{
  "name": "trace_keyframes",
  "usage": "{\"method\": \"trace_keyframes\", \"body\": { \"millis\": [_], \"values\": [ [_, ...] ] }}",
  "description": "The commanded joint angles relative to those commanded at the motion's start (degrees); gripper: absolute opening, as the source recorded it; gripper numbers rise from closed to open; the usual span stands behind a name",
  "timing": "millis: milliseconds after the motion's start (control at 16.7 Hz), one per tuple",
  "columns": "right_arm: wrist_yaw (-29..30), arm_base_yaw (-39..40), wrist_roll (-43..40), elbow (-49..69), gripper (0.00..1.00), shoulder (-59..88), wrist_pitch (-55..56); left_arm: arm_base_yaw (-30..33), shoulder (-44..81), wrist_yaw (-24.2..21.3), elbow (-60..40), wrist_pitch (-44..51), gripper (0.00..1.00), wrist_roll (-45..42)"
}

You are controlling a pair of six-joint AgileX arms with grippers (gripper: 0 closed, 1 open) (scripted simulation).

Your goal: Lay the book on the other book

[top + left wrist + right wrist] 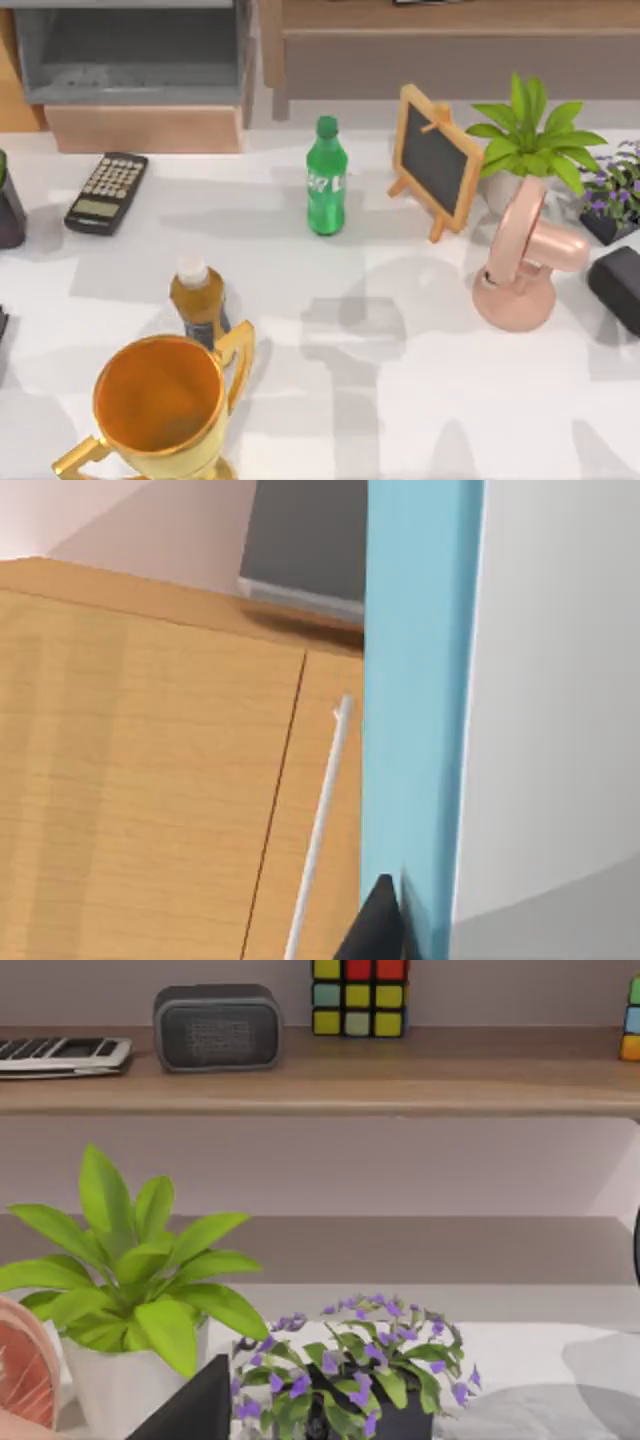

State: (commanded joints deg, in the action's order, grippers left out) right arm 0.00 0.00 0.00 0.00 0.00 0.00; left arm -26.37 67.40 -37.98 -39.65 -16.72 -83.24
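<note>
A blue book point(415, 680) stands upright on edge, with a wooden cabinet point(150, 780) behind the book. The left gripper point(382, 925) touches the book's cover, but I cannot tell whether it pinches it. To do this step well, grip firmly, turn the book flat, and lower it squarely onto the other book.

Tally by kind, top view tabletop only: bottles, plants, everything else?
Bottles: 2, a green bottle and an amber bottle
Potted plants: 2, a leafy plant and a purple-flowered plant
Calculator: 1
Chalkboard: 1
Pink fan: 1
Gold trophy: 1
Total: 8, plus the dark objects partly in view at the left and right edges
</note>
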Motion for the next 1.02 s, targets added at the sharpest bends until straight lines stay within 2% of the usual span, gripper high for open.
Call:
{"method": "trace_keyframes", "body": {
  "millis": [240, 540, 720, 1020],
  "values": [
    [0.00, 0.00, 0.00, 0.00, 1.00, 0.00, 0.00, -13.53, -4.63, -6.68, 10.84, 6.13, 0.00, -20.71],
    [0.00, 0.00, 0.00, 0.00, 1.00, 0.00, 0.00, -26.39, -4.85, -10.18, 21.99, 12.63, 0.00, -40.10],
    [0.00, 0.00, 0.00, 0.00, 1.00, 0.00, 0.00, -30.45, -3.75, -10.43, 25.75, 14.83, 0.00, -46.33],
    [0.00, 0.00, 0.00, 0.00, 1.00, 0.00, 0.00, -31.26, -3.45, -10.41, 26.51, 15.28, 0.00, -47.56]
  ]
}}
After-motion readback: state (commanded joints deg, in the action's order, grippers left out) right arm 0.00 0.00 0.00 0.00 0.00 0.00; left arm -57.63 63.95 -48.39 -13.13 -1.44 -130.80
